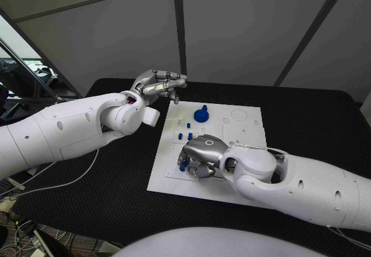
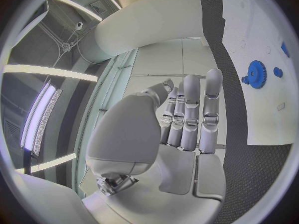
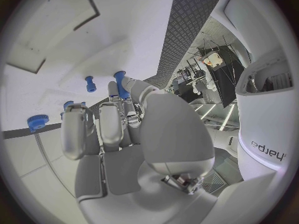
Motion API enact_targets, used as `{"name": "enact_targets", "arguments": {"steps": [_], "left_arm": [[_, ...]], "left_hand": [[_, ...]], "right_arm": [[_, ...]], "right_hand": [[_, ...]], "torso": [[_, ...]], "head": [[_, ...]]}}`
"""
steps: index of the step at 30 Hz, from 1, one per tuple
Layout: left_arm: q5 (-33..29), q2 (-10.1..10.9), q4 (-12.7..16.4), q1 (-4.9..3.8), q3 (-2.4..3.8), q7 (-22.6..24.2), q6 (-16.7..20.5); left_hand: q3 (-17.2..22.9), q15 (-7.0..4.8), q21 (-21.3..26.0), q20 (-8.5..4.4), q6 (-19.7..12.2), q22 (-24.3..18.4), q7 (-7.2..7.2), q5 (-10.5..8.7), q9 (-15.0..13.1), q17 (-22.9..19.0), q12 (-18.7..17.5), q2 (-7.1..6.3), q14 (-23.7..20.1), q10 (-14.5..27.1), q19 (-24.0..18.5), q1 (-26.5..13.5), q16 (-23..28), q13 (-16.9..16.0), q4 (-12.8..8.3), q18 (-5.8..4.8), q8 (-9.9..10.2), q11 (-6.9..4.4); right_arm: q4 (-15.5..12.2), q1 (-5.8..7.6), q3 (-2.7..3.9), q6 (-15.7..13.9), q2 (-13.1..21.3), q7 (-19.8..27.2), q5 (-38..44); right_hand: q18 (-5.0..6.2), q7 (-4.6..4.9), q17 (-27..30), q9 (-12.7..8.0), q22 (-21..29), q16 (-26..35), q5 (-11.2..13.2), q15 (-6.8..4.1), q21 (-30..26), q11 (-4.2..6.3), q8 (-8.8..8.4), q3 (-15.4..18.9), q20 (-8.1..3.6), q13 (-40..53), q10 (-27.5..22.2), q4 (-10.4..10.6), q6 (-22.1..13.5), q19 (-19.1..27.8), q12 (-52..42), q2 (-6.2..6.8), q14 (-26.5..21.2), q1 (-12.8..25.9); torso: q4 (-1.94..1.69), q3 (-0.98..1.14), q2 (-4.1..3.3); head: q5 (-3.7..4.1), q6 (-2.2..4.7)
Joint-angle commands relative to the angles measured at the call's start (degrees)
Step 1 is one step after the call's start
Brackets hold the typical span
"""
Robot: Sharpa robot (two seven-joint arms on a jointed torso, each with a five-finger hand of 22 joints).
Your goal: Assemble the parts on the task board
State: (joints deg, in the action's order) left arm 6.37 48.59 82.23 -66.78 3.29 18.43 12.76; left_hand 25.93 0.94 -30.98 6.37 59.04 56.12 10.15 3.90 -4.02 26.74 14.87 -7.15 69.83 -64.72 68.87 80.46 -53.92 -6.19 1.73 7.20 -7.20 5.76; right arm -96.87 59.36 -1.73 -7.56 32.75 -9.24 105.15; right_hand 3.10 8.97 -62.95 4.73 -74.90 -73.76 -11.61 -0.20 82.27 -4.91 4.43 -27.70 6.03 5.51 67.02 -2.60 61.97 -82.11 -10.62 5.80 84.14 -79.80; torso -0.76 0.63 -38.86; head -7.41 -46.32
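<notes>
From the head view, the task board [image 1: 232,155] sits mid-table on the black table [image 1: 309,123], with lots of bare tabletop on every side. The left hand [image 1: 158,84] hangs up over the far left corner of the board, fingers loosely curled, nothing in it as far as I can see. The right hand [image 1: 202,155] is palm-down on the near left part of the board, fingers curled over a small blue piece [image 1: 184,166]. A big blue gear [image 1: 201,114] stands farther back, with a few small blue pegs [image 1: 185,136] between it and the right hand. The left wrist view has that hand's fingers straight, side by side and empty, with the gear off beside them on the white plate. In the right wrist view the fingertips pinch a blue peg [image 3: 121,85] standing on the board, with another short peg [image 3: 91,83] just beside and a small blue gear [image 3: 37,121] off at the edge. The only readable text is "harpa" on the robot's body casing [image 3: 268,152].
</notes>
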Motion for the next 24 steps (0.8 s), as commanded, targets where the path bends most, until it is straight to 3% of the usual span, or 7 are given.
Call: {"name": "enact_targets", "arguments": {"steps": [1,5,8,14,24], "left_arm": [[-0.2,-0.06,0.09,-0.11,0.05,0.12,-0.58],[-0.2,-0.1,0.09,-0.11,0.05,0.1,-0.59],[-0.2,-0.1,0.09,-0.11,0.05,0.09,-0.59],[-0.2,-0.04,0.11,-0.11,0.05,0.06,-0.56],[-0.2,0.07,0.09,-0.11,0.05,0.04,-0.51]], "left_hand": [[-0.29,0.0,0.29,0.13,-0.33,-0.06,0.05,-0.05,0.03,-0.09,0.35,0.11,-0.36,0.35,-0.18,-0.58,-0.13,-0.09,0.12,3.23,-0.2,-0.08],[-0.29,0.0,0.29,0.13,-0.33,-0.06,0.05,-0.05,0.03,-0.09,0.35,0.11,-0.36,0.35,-0.18,-0.58,-0.13,-0.09,0.12,3.23,-0.2,-0.08],[-0.29,0.0,0.29,0.13,-0.33,-0.06,0.05,-0.05,0.03,-0.09,0.35,0.11,-0.36,0.35,-0.18,-0.58,-0.13,-0.09,0.12,3.23,-0.2,-0.08],[-0.29,0.0,0.29,0.13,-0.33,-0.06,0.05,-0.05,0.03,-0.09,0.35,0.11,-0.36,0.35,-0.18,-0.58,-0.13,-0.09,0.12,3.23,-0.2,-0.08],[-0.29,0.0,0.29,0.13,-0.33,-0.06,0.05,-0.05,0.03,-0.09,0.35,0.11,-0.36,0.35,-0.18,-0.58,-0.13,-0.09,0.12,3.23,-0.2,-0.08]], "right_arm": [[0.07,0.0,-0.08,0.5,-0.22,-0.83,0.73],[0.15,0.0,-0.08,-0.42,-0.46,-0.74,0.74],[0.23,0.0,-0.08,-1.02,-0.53,-0.51,0.46],[0.29,0.0,-0.08,-2.39,-0.53,0.26,-0.23],[-0.05,0.0,-0.08,-4.8,-0.15,1.23,-1.22]], "right_hand": [[-0.36,0.04,-0.02,0.07,-5.98,-0.07,0.23,0.28,-0.2,0.15,0.26,-0.02,0.25,0.07,0.21,0.2,0.41,0.25,0.31,-0.03,1.38,0.38],[-0.33,0.19,0.1,-0.05,-5.91,-0.05,0.27,0.35,-0.28,0.0,-0.06,0.05,0.29,-0.05,-0.24,0.23,-0.05,0.34,0.74,0.24,1.34,0.61],[-0.17,0.88,0.54,-0.57,-5.31,0.13,0.22,0.93,-0.85,-0.69,-0.96,0.28,0.64,-0.6,-2.21,0.73,-2.2,0.91,2.09,1.03,1.21,1.67],[0.51,0.25,2.35,-1.04,-3.05,1.13,-0.51,1.29,-2.99,-1.04,-0.96,1.95,1.17,-1.53,-5.93,1.79,-7.83,2.86,3.61,3.0,0.66,3.76],[0.79,-0.03,3.49,-0.89,-1.97,1.79,-0.46,1.32,-4.09,-1.15,-0.87,3.93,1.24,-1.56,-7.53,2.31,-9.69,3.62,3.3,3.35,0.39,4.33]], "torso": [[0.01,0.04,-0.01],[-0.01,0.05,-0.03],[-0.01,0.03,-0.02],[0.0,0.02,-0.01],[0.05,0.06,0.0]], "head": [[-0.03,0.05],[-0.04,0.09],[-0.07,0.07],[-0.14,0.03],[-0.18,-0.03]]}}
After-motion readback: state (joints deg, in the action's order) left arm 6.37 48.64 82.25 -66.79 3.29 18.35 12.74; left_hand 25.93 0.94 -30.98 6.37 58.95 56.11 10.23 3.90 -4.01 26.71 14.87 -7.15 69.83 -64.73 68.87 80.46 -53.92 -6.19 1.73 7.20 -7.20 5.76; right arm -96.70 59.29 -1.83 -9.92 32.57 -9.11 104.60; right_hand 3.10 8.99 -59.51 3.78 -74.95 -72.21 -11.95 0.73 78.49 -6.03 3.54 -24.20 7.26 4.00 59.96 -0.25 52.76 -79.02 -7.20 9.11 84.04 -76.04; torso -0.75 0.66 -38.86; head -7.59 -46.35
